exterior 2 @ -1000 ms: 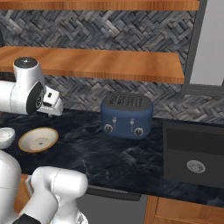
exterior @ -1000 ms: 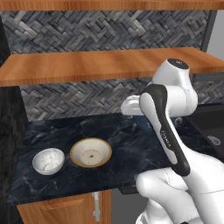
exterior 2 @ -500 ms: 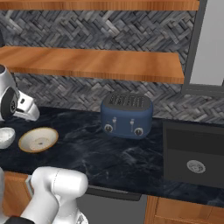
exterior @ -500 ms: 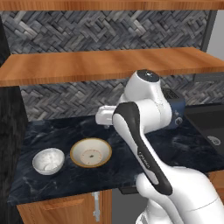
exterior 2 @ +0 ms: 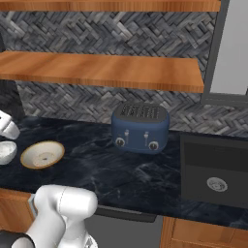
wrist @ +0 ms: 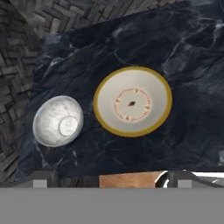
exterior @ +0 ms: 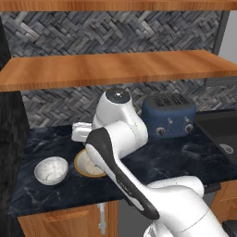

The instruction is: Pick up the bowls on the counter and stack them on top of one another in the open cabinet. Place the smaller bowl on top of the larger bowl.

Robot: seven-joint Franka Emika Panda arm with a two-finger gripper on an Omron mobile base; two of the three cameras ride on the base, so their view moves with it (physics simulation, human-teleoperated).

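Both bowls rest side by side on the dark marble counter (wrist: 188,65), a little apart. The smaller bowl (wrist: 58,120) is white-grey and speckled, and the larger bowl (wrist: 132,101) is cream with an orange-tan rim. From the left base, the smaller bowl (exterior: 51,170) sits left of the larger bowl (exterior: 88,164), which my arm partly covers. My gripper (wrist: 111,179) hangs open and empty above them, its tips far apart. The hand (exterior: 79,134) hovers over the larger bowl's back edge. The open cabinet (exterior: 115,69) runs above, its plank bare.
A blue toaster (exterior: 169,115) stands against the tiled wall to the right of the bowls. Further right a dark sink (exterior 2: 213,174) is set into the counter. A dark wall (exterior: 9,139) closes the counter's left end. Wooden fronts with a metal handle (exterior: 101,217) lie below.
My arm has swung left along the counter, bringing the hand from near the toaster to above the bowls. The bowls have not moved.
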